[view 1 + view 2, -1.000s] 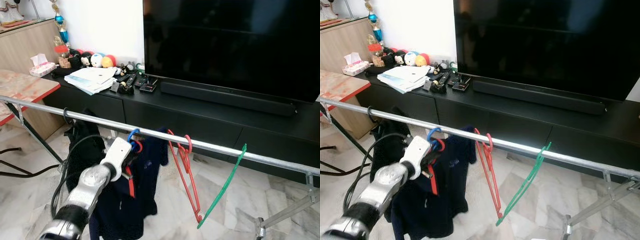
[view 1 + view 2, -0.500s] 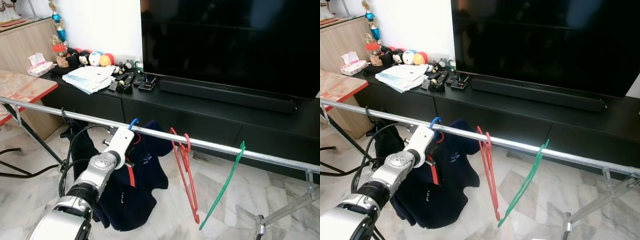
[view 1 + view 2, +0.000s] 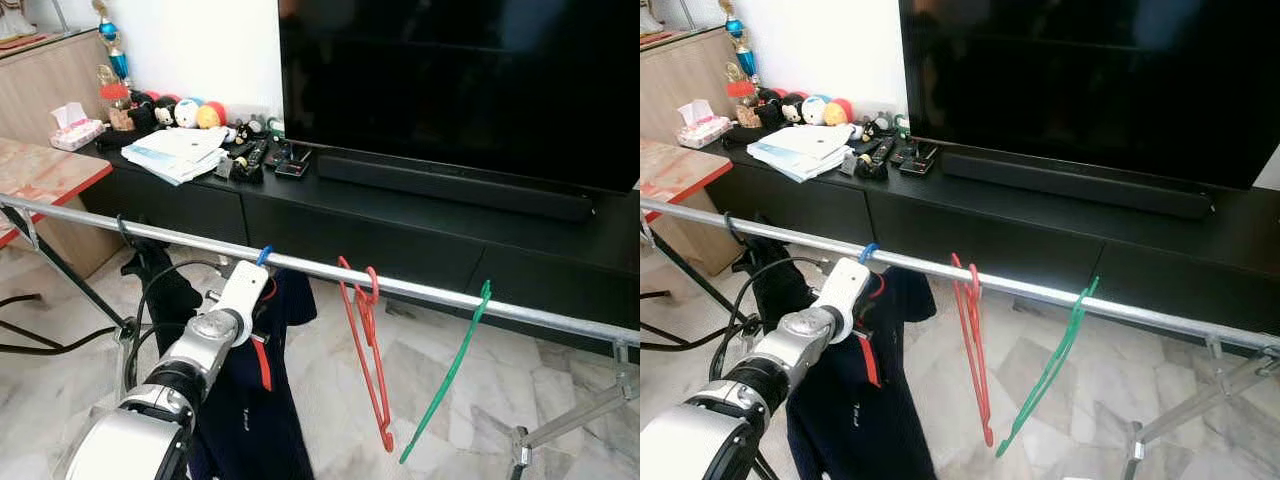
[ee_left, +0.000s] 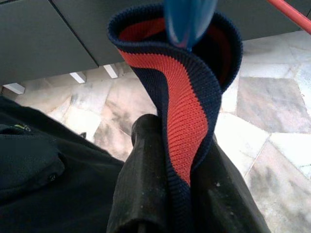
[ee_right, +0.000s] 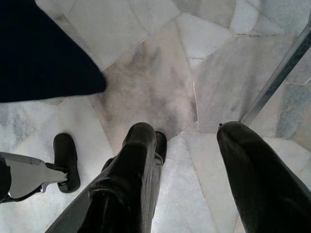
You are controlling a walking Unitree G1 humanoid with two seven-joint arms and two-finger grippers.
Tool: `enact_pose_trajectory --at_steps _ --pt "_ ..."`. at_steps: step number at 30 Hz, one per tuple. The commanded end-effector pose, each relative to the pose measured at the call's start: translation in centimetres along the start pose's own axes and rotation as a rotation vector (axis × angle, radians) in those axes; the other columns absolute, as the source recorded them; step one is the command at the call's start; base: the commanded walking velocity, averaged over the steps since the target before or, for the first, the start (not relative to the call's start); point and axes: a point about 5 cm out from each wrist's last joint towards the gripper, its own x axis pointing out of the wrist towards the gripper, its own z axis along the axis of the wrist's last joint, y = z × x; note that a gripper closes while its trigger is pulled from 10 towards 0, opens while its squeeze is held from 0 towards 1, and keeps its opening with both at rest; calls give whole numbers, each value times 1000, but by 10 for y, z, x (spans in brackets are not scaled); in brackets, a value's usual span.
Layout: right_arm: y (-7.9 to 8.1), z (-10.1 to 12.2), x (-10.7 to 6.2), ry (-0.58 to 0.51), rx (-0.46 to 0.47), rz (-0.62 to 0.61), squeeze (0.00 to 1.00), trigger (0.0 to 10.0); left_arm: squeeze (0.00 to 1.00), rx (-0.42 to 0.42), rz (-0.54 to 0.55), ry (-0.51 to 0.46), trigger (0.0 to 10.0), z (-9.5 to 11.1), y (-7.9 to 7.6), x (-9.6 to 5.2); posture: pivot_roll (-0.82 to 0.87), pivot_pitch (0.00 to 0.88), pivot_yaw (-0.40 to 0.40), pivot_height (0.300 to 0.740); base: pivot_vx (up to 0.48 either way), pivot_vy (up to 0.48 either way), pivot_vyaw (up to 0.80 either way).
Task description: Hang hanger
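left gripper (image 4: 167, 189) fingers pinch shirt collar (image 4: 187, 111) | blue hanger hook (image 3: 263, 255) on rail (image 3: 420, 290), just above fingers | right gripper (image 5: 189, 160) fingers apart, idle

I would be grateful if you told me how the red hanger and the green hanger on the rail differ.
The red hanger is red and hangs nearer the left gripper and the navy shirt; the green hanger is green and sits further to the robot's right. The red hanger drops almost straight down, whereas the green hanger slants. Both are bare and hooked over the metal rail.
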Motion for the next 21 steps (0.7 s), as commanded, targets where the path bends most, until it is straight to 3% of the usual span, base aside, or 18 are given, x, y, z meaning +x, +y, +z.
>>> enact_pose_trajectory --at_steps 1,2,3,5,8,17,21 --pt "1 -2 0 8 8 4 0 10000 110 -10 -5 34 10000 -10 -3 0 14 53 27 740 0 0 0" --pt "1 -2 0 8 8 4 0 10000 933 -27 -1 26 10000 -10 -3 -1 14 53 27 740 0 0 0" --pt "1 -2 0 8 8 3 0 10000 1000 -42 1 5 10000 -8 -3 -1 14 53 27 740 0 0 0" --pt "1 -2 0 8 9 3 0 10000 1000 -55 1 -16 10000 -7 -4 -1 18 49 25 740 0 0 0" --pt "2 -2 0 8 8 5 0 10000 1000 -140 3 -121 10000 0 -3 -3 19 47 24 740 0 0 0" --pt "2 -2 0 8 8 9 0 10000 1000 -202 11 -245 10000 -6 2 -15 32 44 24 740 0 0 0" --pt "3 -2 0 7 11 10 0 10000 1000 -261 16 -375 10000 -8 7 -36 30 38 29 740 0 0 0"
